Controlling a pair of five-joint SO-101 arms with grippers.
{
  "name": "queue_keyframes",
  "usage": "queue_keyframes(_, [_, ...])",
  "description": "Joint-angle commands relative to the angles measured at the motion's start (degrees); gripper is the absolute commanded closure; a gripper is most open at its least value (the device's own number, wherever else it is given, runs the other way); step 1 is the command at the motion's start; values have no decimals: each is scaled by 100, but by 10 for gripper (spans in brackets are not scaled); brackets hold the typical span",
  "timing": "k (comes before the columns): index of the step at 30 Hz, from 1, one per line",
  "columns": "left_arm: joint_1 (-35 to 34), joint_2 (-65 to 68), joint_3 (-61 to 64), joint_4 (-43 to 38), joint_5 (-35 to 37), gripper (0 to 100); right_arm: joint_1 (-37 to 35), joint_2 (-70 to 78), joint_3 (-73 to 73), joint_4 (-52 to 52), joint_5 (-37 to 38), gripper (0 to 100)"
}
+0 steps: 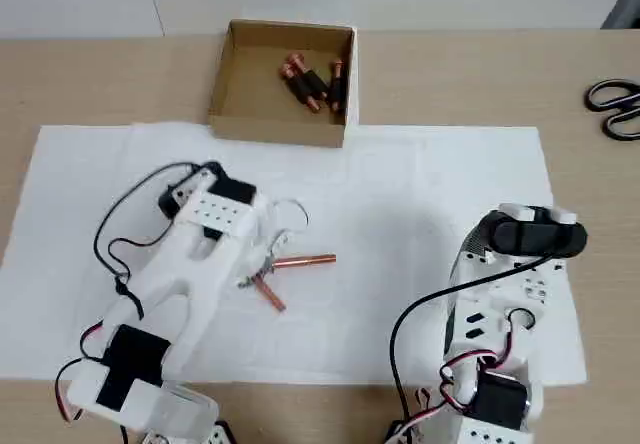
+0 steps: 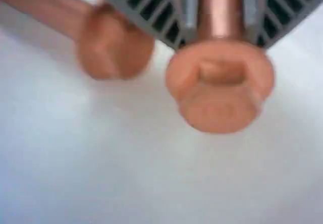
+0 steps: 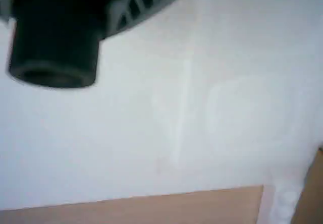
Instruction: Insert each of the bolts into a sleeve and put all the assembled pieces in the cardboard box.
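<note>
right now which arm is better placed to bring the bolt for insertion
Left. The left gripper holds a bolt, a second bolt beside it; the right gripper, farther off, holds a sleeve.

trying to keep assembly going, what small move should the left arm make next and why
Probably lift the left gripper slightly: it is shut on a copper bolt close beside a second bolt, and the right arm has a black sleeve ready.

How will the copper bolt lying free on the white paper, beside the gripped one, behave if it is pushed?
The loose bolt looks like solid copper-coloured metal, so it is probably stiff and heavy for its size. Its round shaft may roll on the smooth paper, though the wider head would likely curve its path.
</note>
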Motion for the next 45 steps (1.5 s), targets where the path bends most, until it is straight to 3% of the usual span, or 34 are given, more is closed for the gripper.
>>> queue_keyframes(1, [-9,-79,-1226,730,9,994,-48,-101,-79,-119,-9,991])
queue_keyframes(7, [-9,-79,-3073,1653,-9,994,-1156,-101,-53,-312,-9,993])
queue_keyframes(12, [-9,-79,-4356,1855,-527,994,-2396,-92,-18,-1437,-9,993])
queue_keyframes(19, [176,-633,-5103,2066,-1996,994,-2484,-92,1037,-3037,299,994])
queue_keyframes(26, [1046,-1908,-5086,1670,-2954,994,-2862,-92,1037,-3231,1064,994])
queue_keyframes(30, [1099,-2251,-4664,633,-3666,994,-3064,-92,1037,-3240,1055,994])
queue_keyframes(34, [1116,-2523,-3468,-800,-4035,994,-3116,-92,1037,-3231,1046,994])
queue_keyframes(38, [1108,-2910,-1789,-2567,-4053,994,-3116,-92,1037,-3213,949,994])
queue_keyframes(45, [1196,-3710,664,-6251,-4651,994,-3116,-92,1037,-3196,-35,994])
